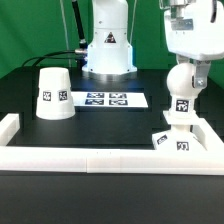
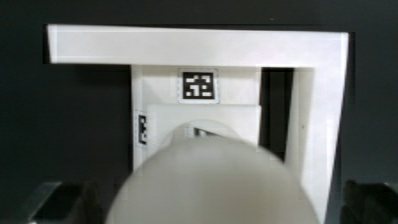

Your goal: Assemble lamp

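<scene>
Large white tapered plastic shade (image 1: pixel 52 92): exterior view's left, on table. Thin flat white marker board (image 1: pixel 108 100): centre, just right of shade. White ball-shaped bulb (image 1: pixel 181 88) (image 2: pixel 205 180): far right, upright on small flat square white base (image 1: pixel 172 141) (image 2: pixel 199 100), inside long white border rail (image 1: pixel 100 158) corner.

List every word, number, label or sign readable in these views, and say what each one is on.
No readable words, brand names or numbers.
Warning triangle sign: on the robot's base; its symbol is too small to make out.
Black-and-white square tags, patterns only, no text: on the shade, the bulb, the lamp base and the marker board.
The hand carries no visible marking.
</scene>
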Robot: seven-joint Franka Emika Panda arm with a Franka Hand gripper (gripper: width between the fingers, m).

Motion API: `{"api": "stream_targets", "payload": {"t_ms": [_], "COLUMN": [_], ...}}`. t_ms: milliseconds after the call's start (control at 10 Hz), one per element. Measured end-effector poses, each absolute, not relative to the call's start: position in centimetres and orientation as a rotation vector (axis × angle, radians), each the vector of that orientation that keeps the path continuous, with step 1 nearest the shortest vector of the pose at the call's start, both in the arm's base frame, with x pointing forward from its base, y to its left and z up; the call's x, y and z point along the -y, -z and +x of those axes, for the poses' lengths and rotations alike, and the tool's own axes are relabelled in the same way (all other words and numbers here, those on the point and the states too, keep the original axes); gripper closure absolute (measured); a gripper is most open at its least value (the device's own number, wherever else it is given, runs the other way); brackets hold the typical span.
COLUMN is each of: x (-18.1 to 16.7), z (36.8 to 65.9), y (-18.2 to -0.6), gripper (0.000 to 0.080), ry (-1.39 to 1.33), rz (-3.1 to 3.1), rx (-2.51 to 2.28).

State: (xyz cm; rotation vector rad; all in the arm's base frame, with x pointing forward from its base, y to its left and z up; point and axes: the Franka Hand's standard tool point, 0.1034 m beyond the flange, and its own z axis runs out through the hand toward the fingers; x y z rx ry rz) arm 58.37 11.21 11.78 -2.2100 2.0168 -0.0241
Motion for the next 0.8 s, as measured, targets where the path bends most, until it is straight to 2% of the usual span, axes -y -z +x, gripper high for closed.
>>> {"api": "stream_targets", "payload": {"t_ms": [600, 800], "x": [-10.97, -10.64], "z": [58.32, 58.23], "y": [-11.66, -11.46], "gripper": [0.0101, 0.0101], "ry": [0.077, 0.099], "rz": [-2.669, -2.858], "rx": [-1.378, -1.037]}}
